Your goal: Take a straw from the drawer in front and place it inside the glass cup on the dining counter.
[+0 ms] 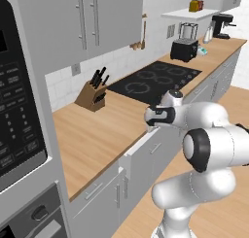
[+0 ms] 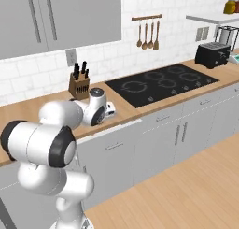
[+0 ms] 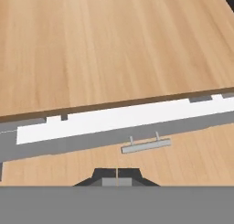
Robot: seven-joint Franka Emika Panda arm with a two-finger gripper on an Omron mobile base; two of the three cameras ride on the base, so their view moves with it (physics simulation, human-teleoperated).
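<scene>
The drawer [image 3: 105, 137] stands open by a narrow gap, and a strip of its white inside [image 3: 123, 117] shows under the edge of the wood countertop. Its slim silver handle [image 3: 146, 145] lies just ahead of my gripper [image 3: 117, 175], whose two dark tips are shut together on nothing. From the left base view, the gripper [image 1: 152, 127] hangs over the top edge of the drawer [image 1: 143, 149]. The right base view has the same drawer [image 2: 112, 146] below my hand. The straw is hidden. The glass cup and the dining counter are out of view.
A knife block [image 1: 92, 93] stands on the wall counter [image 1: 97, 135] at the back. To its right are a black cooktop [image 1: 155, 79] and a toaster [image 1: 184, 49]. A tall oven unit [image 1: 19, 110] closes off the left. Wood floor [image 2: 186, 190] lies open to the right.
</scene>
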